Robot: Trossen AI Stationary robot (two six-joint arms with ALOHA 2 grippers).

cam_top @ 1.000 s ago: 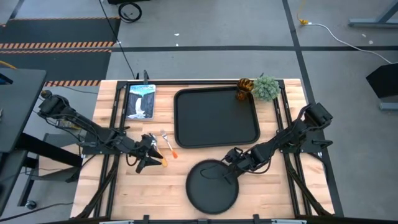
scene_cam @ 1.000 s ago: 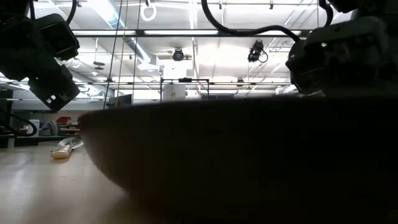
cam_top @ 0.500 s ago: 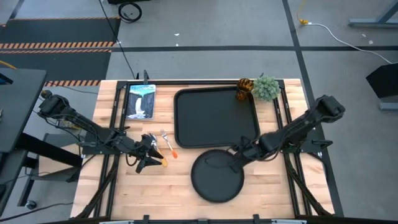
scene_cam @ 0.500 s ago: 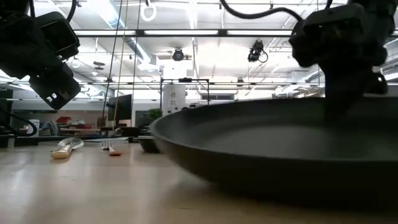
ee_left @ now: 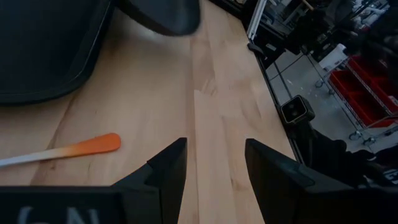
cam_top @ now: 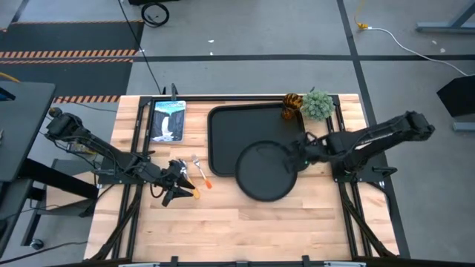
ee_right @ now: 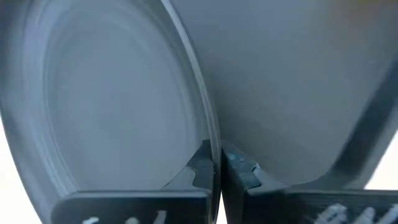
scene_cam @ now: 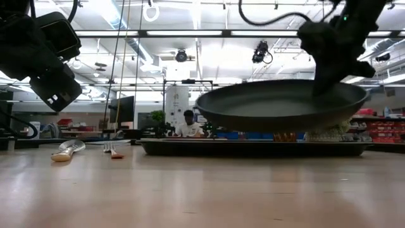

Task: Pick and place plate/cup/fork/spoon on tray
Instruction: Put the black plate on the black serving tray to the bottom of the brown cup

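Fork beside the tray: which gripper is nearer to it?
Left. The left gripper hovers just beside the fork, jaws open and empty. The right gripper is across the tray, shut on the plate.

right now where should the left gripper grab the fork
By the orange handle, coming straight down from above. The fork lies flat on the table with the handle end pointing away from the spoon, so the left gripper, open beside it, has most room there. The prongs look thin and low.
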